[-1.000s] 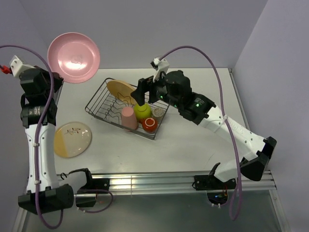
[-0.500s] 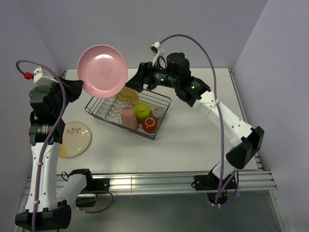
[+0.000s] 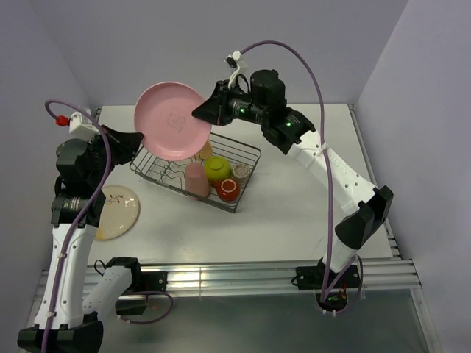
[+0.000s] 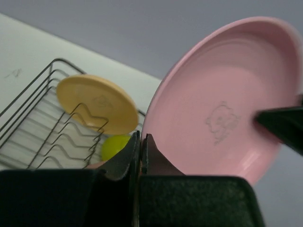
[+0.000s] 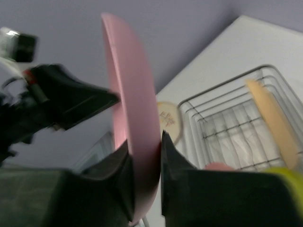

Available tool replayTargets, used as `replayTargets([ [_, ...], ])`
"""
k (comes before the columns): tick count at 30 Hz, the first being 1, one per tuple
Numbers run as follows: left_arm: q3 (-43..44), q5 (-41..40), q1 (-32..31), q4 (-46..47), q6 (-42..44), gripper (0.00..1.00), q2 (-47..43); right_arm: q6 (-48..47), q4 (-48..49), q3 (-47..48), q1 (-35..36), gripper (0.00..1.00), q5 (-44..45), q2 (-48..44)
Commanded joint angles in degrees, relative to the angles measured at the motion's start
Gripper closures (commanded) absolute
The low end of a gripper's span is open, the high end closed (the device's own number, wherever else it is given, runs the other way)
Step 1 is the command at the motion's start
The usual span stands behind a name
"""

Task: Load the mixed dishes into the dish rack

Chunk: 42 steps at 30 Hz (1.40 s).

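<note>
Over the dish rack (image 3: 158, 170) the pink plate (image 3: 174, 120) half-hides the tan plate (image 3: 204, 152); left gripper (image 3: 137, 138) and right gripper (image 3: 199, 114) pinch its opposite rims.

The top camera looks down, while both wrist cameras closely share the pink plate (image 3: 171, 121).

The pink plate (image 3: 173, 120) has swung over the dish rack (image 3: 166, 173), where the right pincer (image 3: 203, 115) now clamps it

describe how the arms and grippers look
The left arm and right arm have white links, black joint housings and a purple cable each. The left cable has a red tip; green lights dot the right arm. The left gripper and right gripper are black.
</note>
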Motion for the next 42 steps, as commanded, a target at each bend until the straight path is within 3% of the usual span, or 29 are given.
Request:
replayTargets([
  [1, -0.37, 2.03, -0.66, 4.06, 0.81, 1.0, -2.04, 0.15, 1.83, 4.48, 0.0, 1.0, -0.31, 2.04],
  [4, 0.77, 3.17, -0.66, 1.88, 1.95, 1.0, 0.4, -1.7, -0.71, 6.33, 0.09, 1.0, 1.52, 3.28],
  [5, 2.08, 1.26, -0.66, -1.01, 2.04, 0.96, 1.29, -3.01, -1.94, 6.43, 0.17, 1.0, 3.1, 3.19],
  [6, 2.79, -0.5, -0.66, -2.6, 1.61, 0.86, 1.82, -3.72, -2.12, 6.34, 0.26, 1.0, 4.68, 3.02],
  [7, 3.58, -2.35, -0.66, -3.92, 0.91, 0.69, 2.43, -4.68, -2.3, 6.16, 0.26, 1.0, 7.13, 2.58],
  [10, 3.59, -10.95, -0.66, -6.74, -1.89, 0.43, 1.39, -10.82, -5.98, 8.0, 1.75, 1.0, 15.46, 2.84],
  [13, 3.93, -22.29, -0.66, -12.88, -7.16, 0.32, 0.16, -17.95, -8.19, 8.45, 3.59, 1.0, 23.64, 3.19],
  [18, 2.97, -30.48, -0.66, -16.94, -10.79, 0.25, -0.2, -28.05, -6.88, 6.87, 9.65, 1.0, 38.15, 4.24],
  [23, 1.48, -30.4, -0.66, -16.77, -10.35, 0.25, 0.68, -39.47, -1.09, 5.99, 15.28, 1.0, 52.82, 6.79],
  [32, -1.25, -30.14, -0.66, -14.66, -9.21, 0.28, 1.3, -54.93, 9.62, 5.03, 19.51, 1.0, 63.75, 12.86],
  [42, -3.53, -27.33, -0.66, -12.37, -9.03, 0.32, 2.35, -66.12, 20.99, -0.78, 19.86, 1.0, 65.08, 15.14],
])
